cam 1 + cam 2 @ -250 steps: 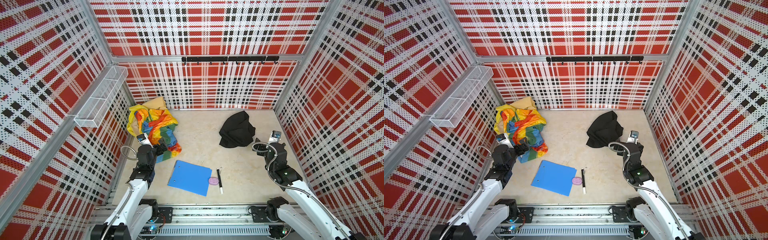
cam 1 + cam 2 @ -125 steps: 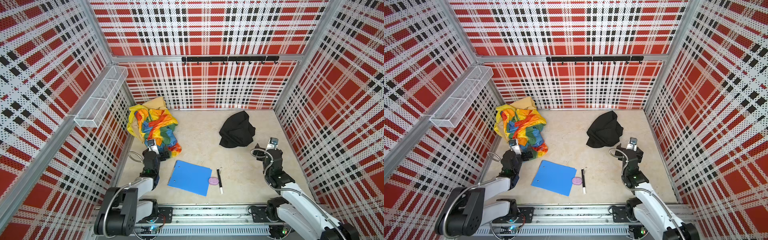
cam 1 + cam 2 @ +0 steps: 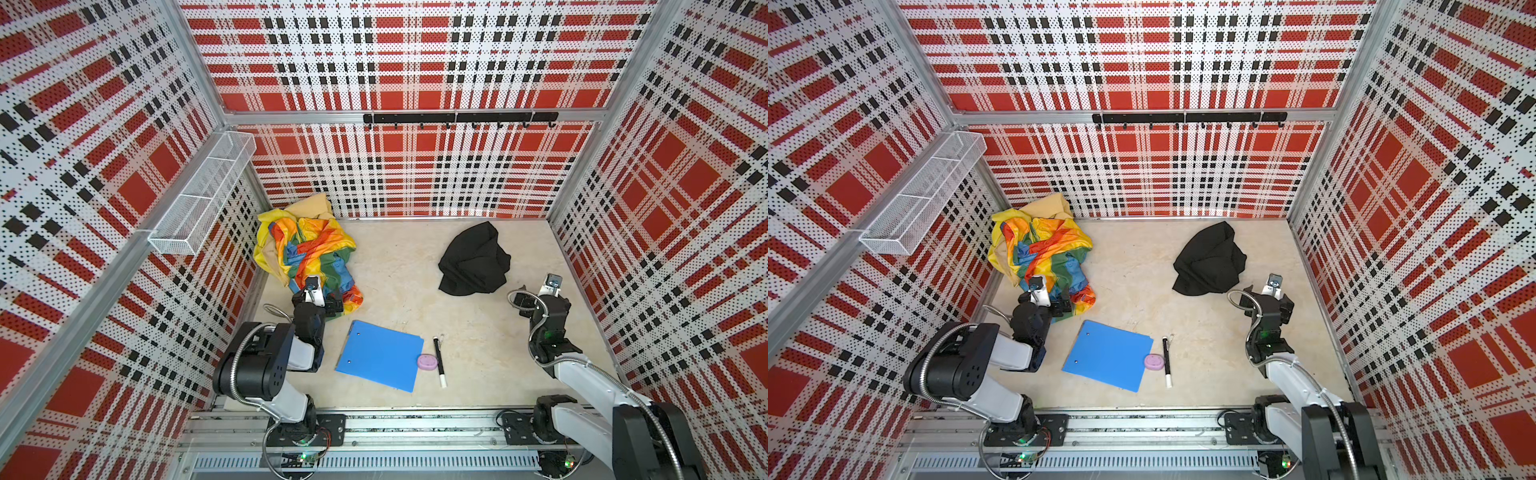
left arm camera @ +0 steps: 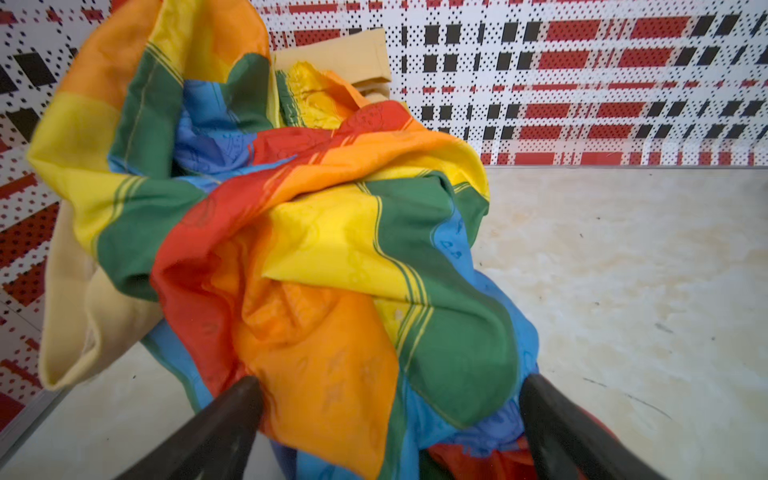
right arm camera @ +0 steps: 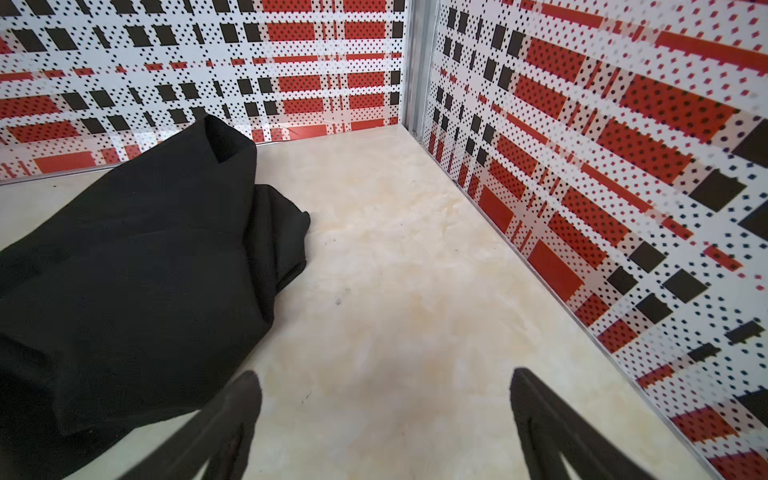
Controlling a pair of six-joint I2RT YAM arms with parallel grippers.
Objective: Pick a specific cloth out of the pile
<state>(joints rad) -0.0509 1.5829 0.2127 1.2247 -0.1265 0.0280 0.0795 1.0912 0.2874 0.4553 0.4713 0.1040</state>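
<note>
The black cloth lies crumpled on the far-right tabletop, well apart from the pile, just far-left of the nearer right arm, its jaws wide and empty, while the left arm has wide jaws straddling the rainbow-striped cloth.

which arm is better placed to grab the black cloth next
Right: the right gripper is open just beside the black cloth, while the left gripper faces the colourful pile on the far side.

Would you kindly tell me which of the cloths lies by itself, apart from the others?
The black cloth; it lies alone, while the others are heaped together in the pile.
</note>
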